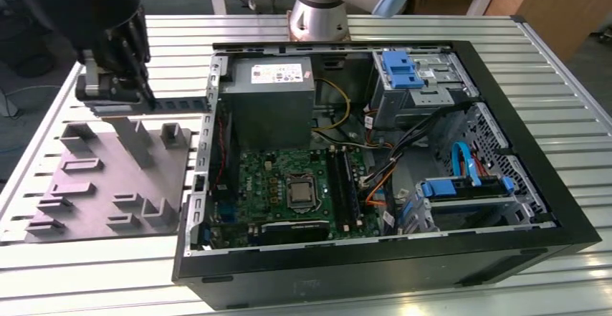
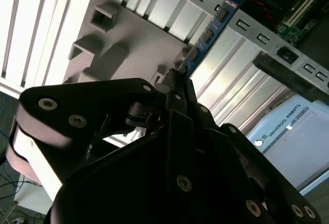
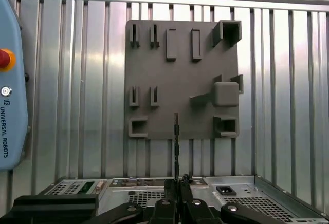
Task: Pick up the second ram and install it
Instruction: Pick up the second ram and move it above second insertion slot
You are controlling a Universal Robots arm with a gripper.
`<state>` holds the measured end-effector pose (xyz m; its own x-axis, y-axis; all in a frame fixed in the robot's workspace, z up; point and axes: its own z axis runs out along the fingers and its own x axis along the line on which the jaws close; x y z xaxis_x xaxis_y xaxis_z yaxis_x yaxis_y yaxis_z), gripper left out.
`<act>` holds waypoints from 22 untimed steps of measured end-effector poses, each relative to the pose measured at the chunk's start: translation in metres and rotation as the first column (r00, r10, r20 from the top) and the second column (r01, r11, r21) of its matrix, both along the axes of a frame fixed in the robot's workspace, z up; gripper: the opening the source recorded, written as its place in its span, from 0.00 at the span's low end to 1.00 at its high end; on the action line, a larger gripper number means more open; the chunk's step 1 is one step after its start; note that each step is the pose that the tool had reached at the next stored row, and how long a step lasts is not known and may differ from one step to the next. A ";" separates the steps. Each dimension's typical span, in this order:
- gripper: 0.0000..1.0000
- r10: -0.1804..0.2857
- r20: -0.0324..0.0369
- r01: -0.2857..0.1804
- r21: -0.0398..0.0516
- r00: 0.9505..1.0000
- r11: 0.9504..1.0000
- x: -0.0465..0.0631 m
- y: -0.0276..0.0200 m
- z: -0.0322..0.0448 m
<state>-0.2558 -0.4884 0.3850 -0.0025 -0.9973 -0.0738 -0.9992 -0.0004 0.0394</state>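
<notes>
My gripper (image 1: 146, 98) hangs above the far edge of the gray holder tray (image 1: 105, 180), at the exterior view's left. It is shut on the second ram (image 1: 182, 105), a thin dark strip that sticks out toward the open computer case (image 1: 535, 187). In the second wrist view the ram (image 2: 206, 33) looks blue with dark chips, pinched near its middle by the gripper (image 2: 177, 78). In the first wrist view the ram (image 3: 176, 139) appears edge-on, rising from the gripper (image 3: 177, 182) over the tray (image 3: 180, 70). The motherboard (image 1: 272, 180) and its memory slots (image 1: 346, 183) lie inside the case.
Inside the case are a gray power supply (image 1: 272, 87), blue drive brackets (image 1: 402, 69), a processor socket (image 1: 299, 193) and loose cables (image 1: 383, 165). A light-blue pendant (image 3: 7, 95) lies on the ribbed metal table (image 1: 564, 115). The arm's base (image 1: 320, 15) stands behind the case.
</notes>
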 end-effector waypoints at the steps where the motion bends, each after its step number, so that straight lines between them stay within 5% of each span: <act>1: 0.14 0.000 0.000 0.000 0.000 1.000 1.000 0.004 0.0001 -0.0002; 22: 0.14 0.000 0.000 0.000 0.000 1.000 1.000 0.092 0.0095 -0.0048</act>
